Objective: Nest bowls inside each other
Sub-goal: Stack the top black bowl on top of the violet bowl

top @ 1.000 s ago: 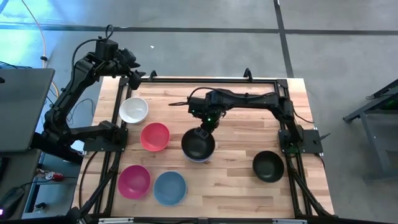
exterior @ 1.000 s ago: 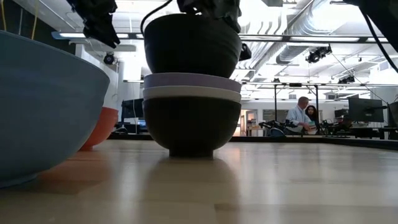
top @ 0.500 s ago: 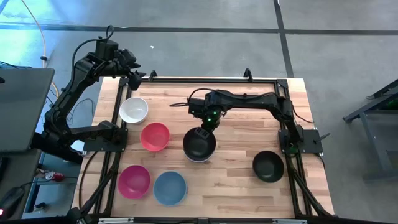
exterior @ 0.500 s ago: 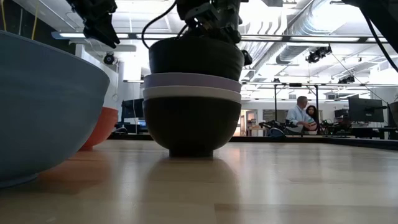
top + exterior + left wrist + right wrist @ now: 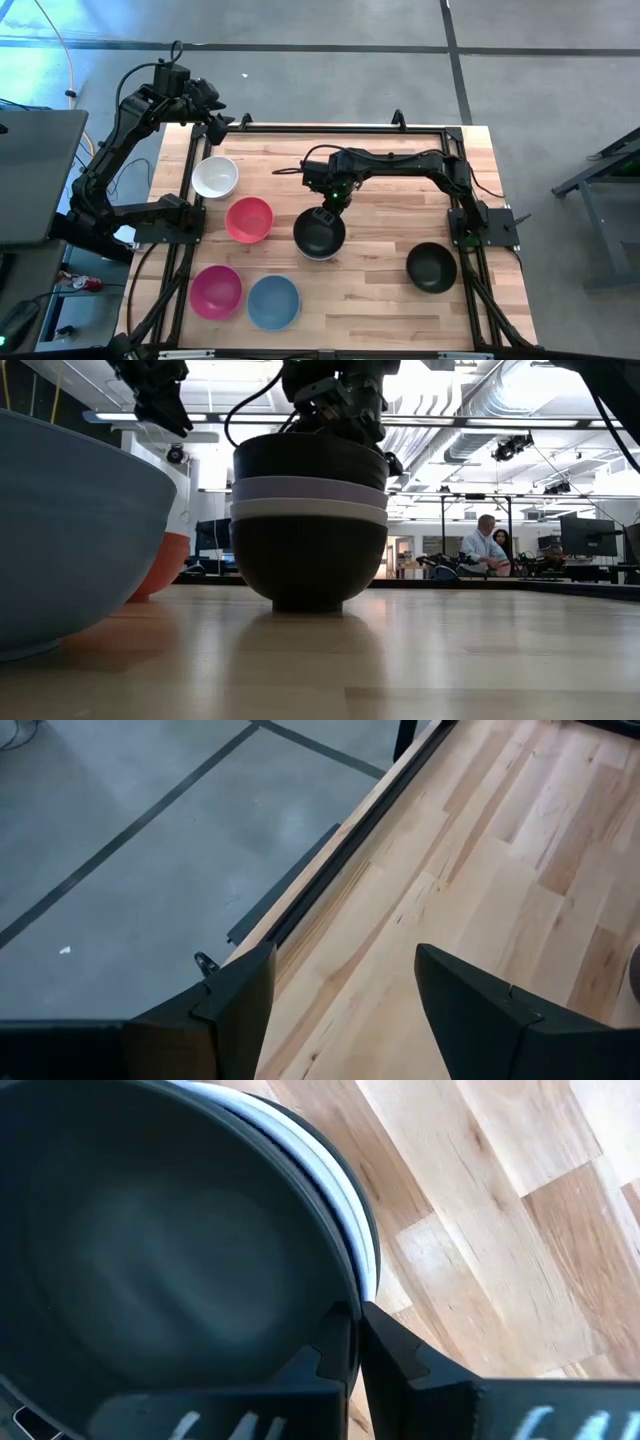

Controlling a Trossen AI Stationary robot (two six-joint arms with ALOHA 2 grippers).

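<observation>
Pinching top black bowl (image 5: pixel 318 234) rim, right gripper (image 5: pixel 325 214), stack (image 5: pixel 308 530) mid-table

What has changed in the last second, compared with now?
The right claw lowered the black bowl into the stack, onto the lavender one, and still pinches its rim. The left claw and the other bowls did not move.

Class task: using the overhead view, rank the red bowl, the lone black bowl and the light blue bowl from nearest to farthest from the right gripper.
Measured from the right gripper, at the stack:
1. Red bowl, toward the left arm's side.
2. Light blue bowl, at the near edge.
3. Lone black bowl, by the right arm's base.
</observation>
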